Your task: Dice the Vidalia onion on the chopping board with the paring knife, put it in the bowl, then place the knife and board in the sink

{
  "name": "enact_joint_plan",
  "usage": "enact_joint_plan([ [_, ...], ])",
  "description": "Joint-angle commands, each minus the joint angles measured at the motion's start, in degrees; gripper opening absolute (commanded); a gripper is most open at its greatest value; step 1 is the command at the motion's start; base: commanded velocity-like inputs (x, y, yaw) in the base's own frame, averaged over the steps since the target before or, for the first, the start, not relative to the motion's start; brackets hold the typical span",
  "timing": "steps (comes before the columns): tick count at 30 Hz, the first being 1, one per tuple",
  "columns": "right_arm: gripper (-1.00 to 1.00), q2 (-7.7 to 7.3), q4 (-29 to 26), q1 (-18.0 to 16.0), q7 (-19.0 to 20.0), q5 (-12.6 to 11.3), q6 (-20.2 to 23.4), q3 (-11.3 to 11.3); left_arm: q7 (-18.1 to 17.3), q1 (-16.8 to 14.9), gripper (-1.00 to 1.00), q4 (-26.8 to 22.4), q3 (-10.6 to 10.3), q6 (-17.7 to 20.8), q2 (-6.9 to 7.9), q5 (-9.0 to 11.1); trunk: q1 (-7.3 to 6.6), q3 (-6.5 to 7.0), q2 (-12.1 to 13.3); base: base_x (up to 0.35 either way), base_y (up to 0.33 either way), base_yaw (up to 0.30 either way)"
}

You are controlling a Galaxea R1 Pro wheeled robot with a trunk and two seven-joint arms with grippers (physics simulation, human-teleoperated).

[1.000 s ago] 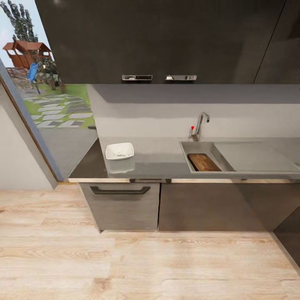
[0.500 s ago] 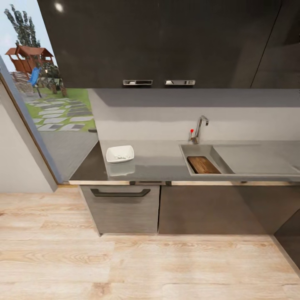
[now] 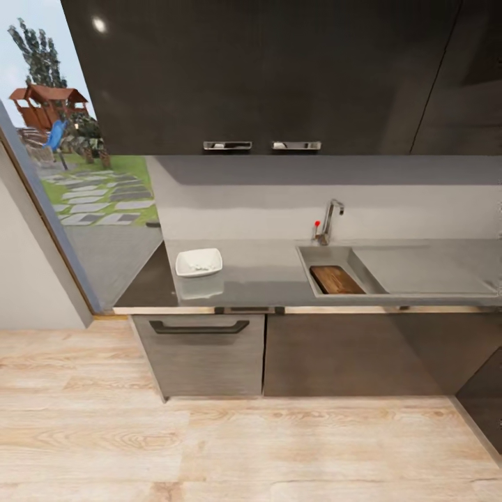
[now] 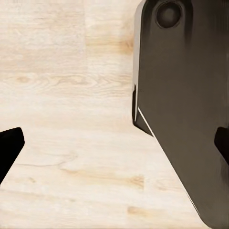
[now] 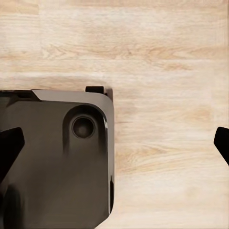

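The grey countertop (image 3: 258,270) runs across the head view. On its left part sits the white square bowl (image 3: 199,263). To the right is the steel sink (image 3: 326,254) with the dark brown chopping board (image 3: 337,279) lying inside the basin. The Vidalia onion is in the bowl, diced, and the paring knife is out of view. My left gripper (image 4: 114,145) hangs open over the wooden floor, nothing between its fingers. My right gripper (image 5: 114,143) is open too, likewise over the floor.
A chrome tap (image 3: 329,217) with a red knob stands behind the basin, and a drainboard (image 3: 418,268) extends right. Dark cabinets (image 3: 202,348) sit under the slab, with wall cabinets above. A glass door (image 3: 63,188) is at left. My dark base (image 5: 52,157) lies below both grippers.
The camera has drawn back from the counter, so bowl, sink and board look smaller and sit lower. Nothing on the counter has moved.
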Motion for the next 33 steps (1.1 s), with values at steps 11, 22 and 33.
enact_joint_plan([
  [11,1.0,-0.03,0.0,0.0,0.0,-0.7,-0.1,0.5,0.2,0.0,1.0,0.0,-0.6,-0.1,0.02,0.7,0.02,0.94,-0.1,0.0,0.0,-0.071],
  [22,1.0,-0.04,0.0,0.0,0.1,-0.7,-0.3,0.5,0.2,0.1,1.0,0.0,-0.6,-0.1,0.02,0.6,0.02,1.97,-0.1,0.0,0.0,-0.063],
  [33,1.0,0.56,-0.9,0.0,0.3,-1.0,-0.9,0.3,0.2,0.0,1.0,0.0,-0.6,-0.1,0.02,0.7,0.02,2.53,-0.1,0.0,0.0,-0.004],
])
